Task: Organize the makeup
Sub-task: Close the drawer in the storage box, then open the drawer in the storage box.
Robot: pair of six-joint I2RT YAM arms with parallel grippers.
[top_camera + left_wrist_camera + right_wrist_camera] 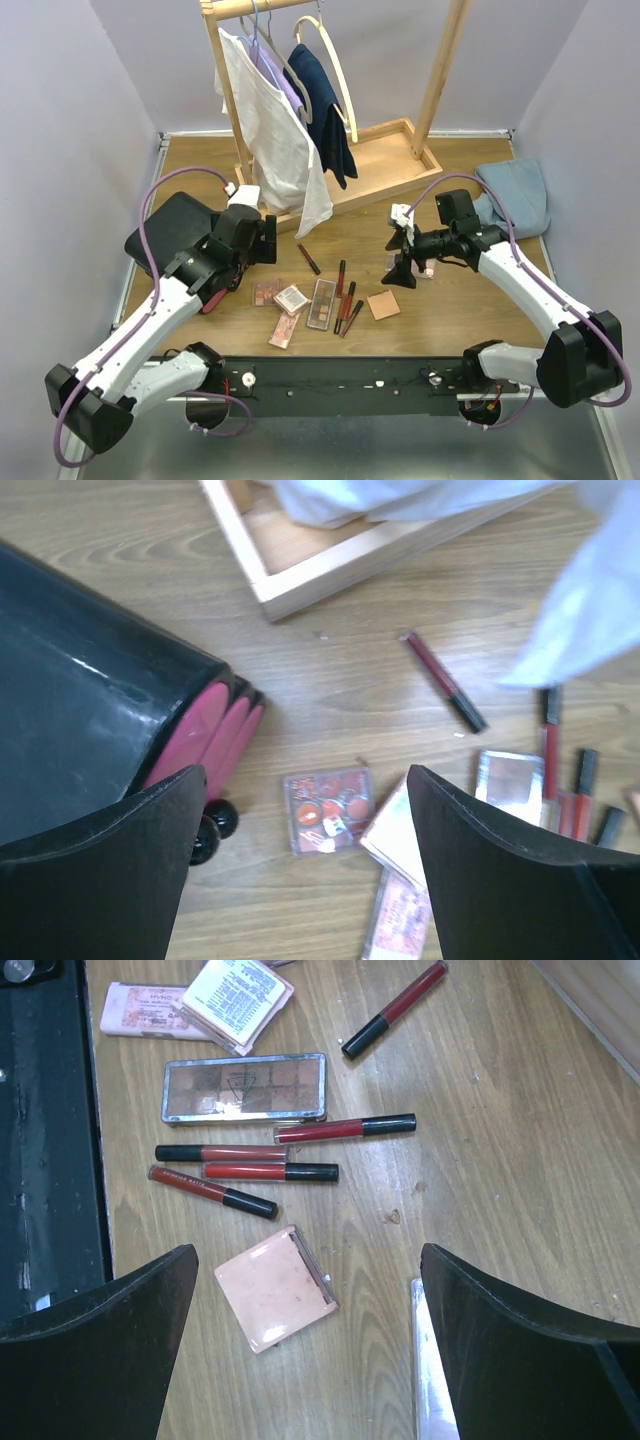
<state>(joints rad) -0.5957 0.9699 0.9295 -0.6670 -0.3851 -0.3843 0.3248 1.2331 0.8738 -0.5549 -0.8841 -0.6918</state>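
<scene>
The makeup lies loose on the wooden table between the arms. A small square red-pan palette sits below my open left gripper, between its fingers and untouched. A white-lidded compact and a pink palette lie beside it. A lone dark-red tube lies farther off. My right gripper hangs open over a peach square compact, not touching it. Several red tubes and a long eyeshadow palette lie beyond. A silver-edged palette shows by the right finger.
A black case with pink drawers stands at the left, close to my left gripper. A wooden clothes rack with hanging garments fills the back. A blue cloth lies at the back right.
</scene>
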